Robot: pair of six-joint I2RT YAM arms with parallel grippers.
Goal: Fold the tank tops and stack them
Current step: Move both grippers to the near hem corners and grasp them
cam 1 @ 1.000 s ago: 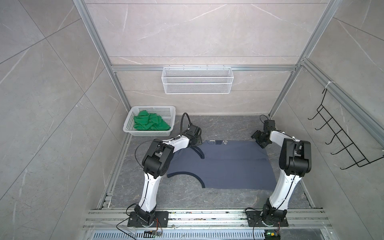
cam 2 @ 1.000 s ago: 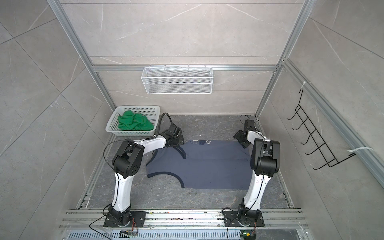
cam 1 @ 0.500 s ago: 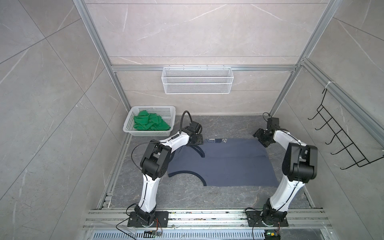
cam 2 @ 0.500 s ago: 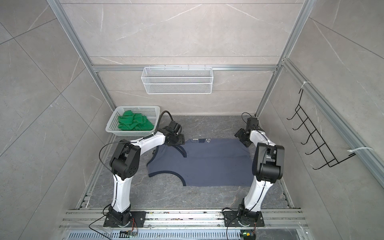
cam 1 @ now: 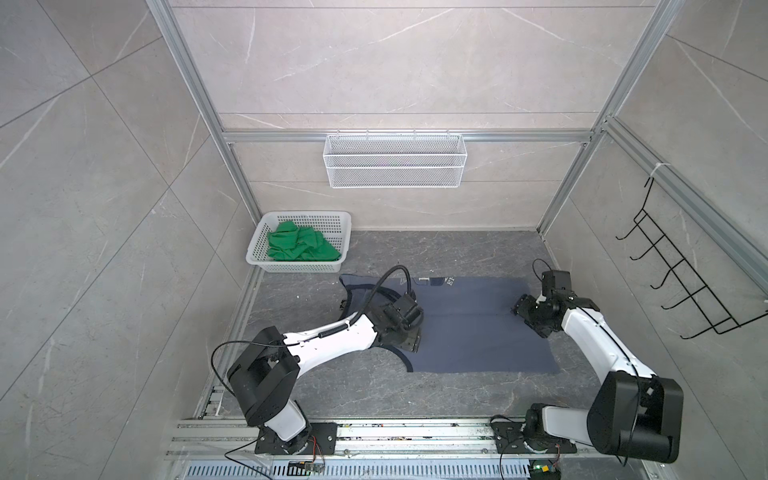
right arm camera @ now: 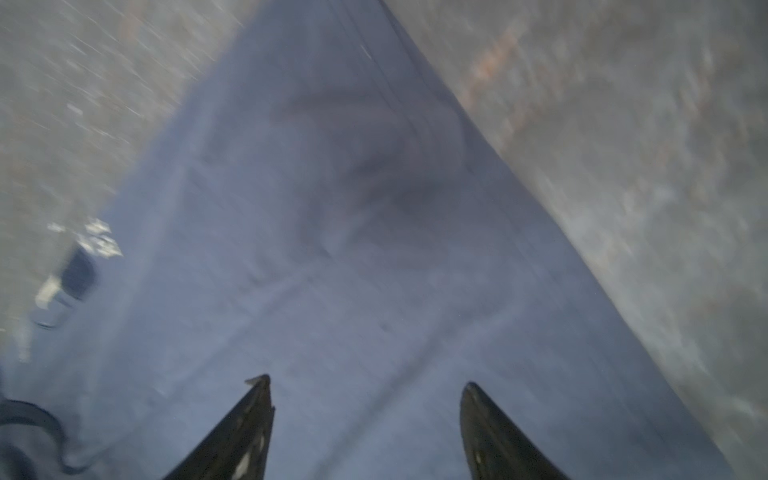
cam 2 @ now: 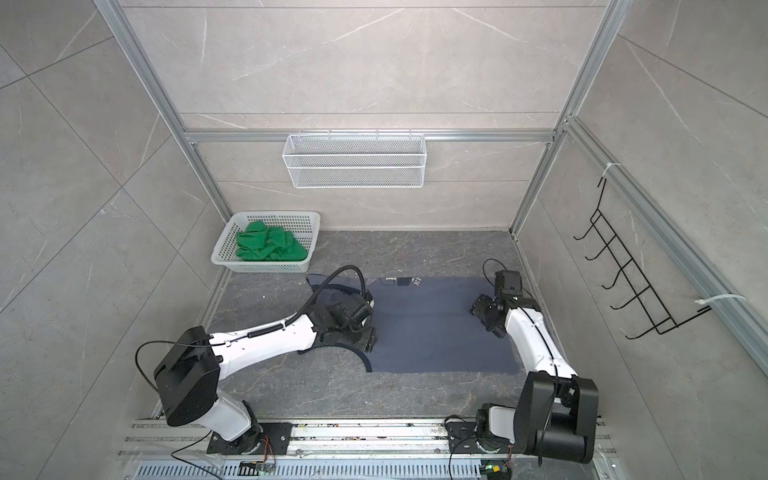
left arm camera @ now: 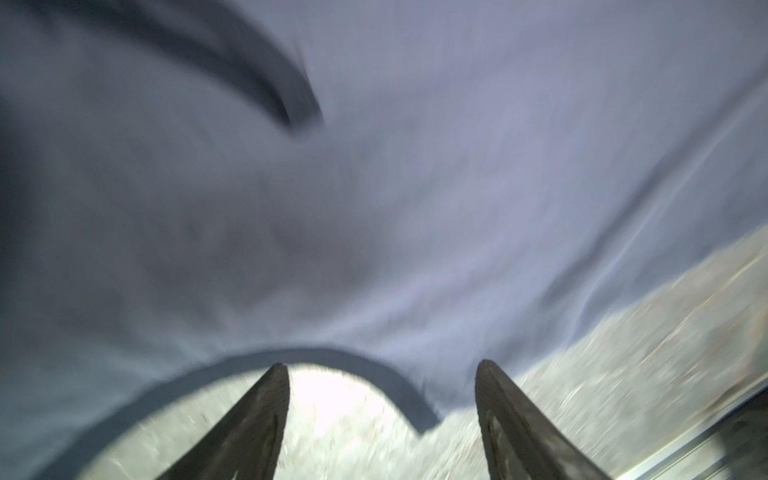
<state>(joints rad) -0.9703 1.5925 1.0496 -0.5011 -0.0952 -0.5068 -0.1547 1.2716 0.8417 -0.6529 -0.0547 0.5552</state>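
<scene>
The slate-blue tank top lies spread flat on the grey table, with its white lettering at the far edge. My left gripper hovers open over its left side, by a dark-trimmed armhole; bare table shows between the fingers. My right gripper is open above the right edge of the top, with only flat cloth under it. The green tank top lies crumpled in the basket.
The white perforated basket stands at the back left corner. A white wire basket hangs on the back wall. A black hook rack is on the right wall. An aluminium rail runs along the front.
Both grippers have drawn back from the far edge of the blue top toward its middle. Both wrist views are blurred by motion. The green top has not moved.
</scene>
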